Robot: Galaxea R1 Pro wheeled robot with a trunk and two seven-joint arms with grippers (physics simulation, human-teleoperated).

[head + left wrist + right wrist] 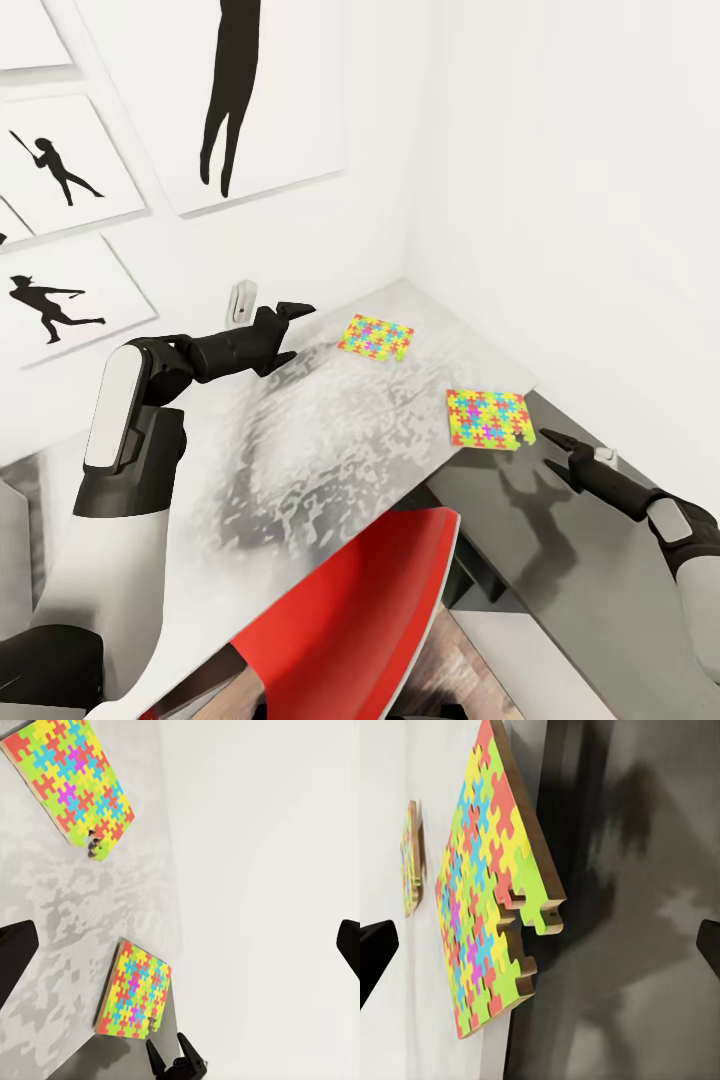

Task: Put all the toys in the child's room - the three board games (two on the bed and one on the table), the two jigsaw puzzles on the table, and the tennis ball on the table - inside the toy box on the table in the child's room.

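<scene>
Two jigsaw puzzles lie on the pale grey table (pixel 300 450). The far jigsaw puzzle (pixel 376 337) (pixel 71 784) (pixel 409 859) is near the wall corner. At the table's right end, the near jigsaw puzzle (pixel 488 417) (pixel 133 990) (pixel 487 892) pokes slightly over the edge. My left gripper (pixel 297 325) hovers open above the table, left of the far puzzle; its fingers (pixel 15 952) are spread wide. My right gripper (pixel 548 448) (pixel 176 1061) is open and empty, just right of the near puzzle and lower, its fingers (pixel 375 949) wide apart. The board games and tennis ball are out of view; the toy box's edge shows at the far left.
A red chair (pixel 370 610) is tucked under the table's front edge. A lower dark-topped cabinet (pixel 560 560) adjoins the table's right end. White walls close the corner, with silhouette pictures (pixel 60 290) on the left wall. A small white piece is part of my left wrist.
</scene>
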